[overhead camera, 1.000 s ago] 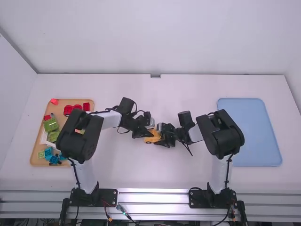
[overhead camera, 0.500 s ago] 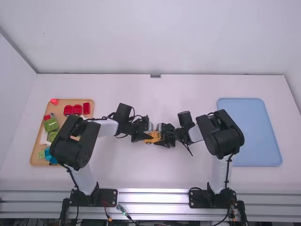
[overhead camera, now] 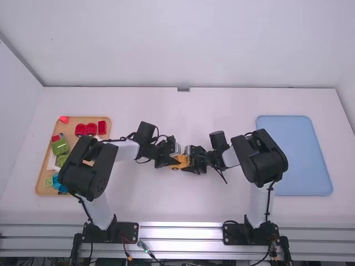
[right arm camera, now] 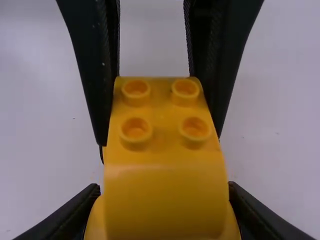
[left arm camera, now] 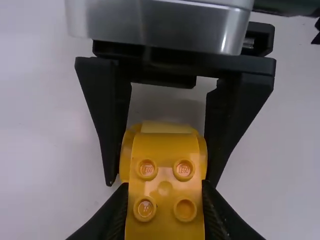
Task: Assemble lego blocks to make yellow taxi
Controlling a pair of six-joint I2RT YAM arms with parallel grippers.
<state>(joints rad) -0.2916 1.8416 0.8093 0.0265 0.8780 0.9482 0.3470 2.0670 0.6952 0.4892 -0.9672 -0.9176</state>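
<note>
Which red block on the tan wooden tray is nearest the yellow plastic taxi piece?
The rectangular red plastic block at the far right corner of the tan wooden tray; the other red pieces lie farther left.

White links (overhead camera: 101, 213), black joints (overhead camera: 270, 158), thin black cables (overhead camera: 269, 202).

From my remote seat I see one golden-yellow toy-block car body (overhead camera: 176, 163) near the middle of the white table (overhead camera: 166, 208), though whether it touches the surface I cannot tell. Four round studs (left arm camera: 183, 169) stand two by two on its flat deck, between smooth, curved ends, and a dark wheel shows low on one side.
</note>
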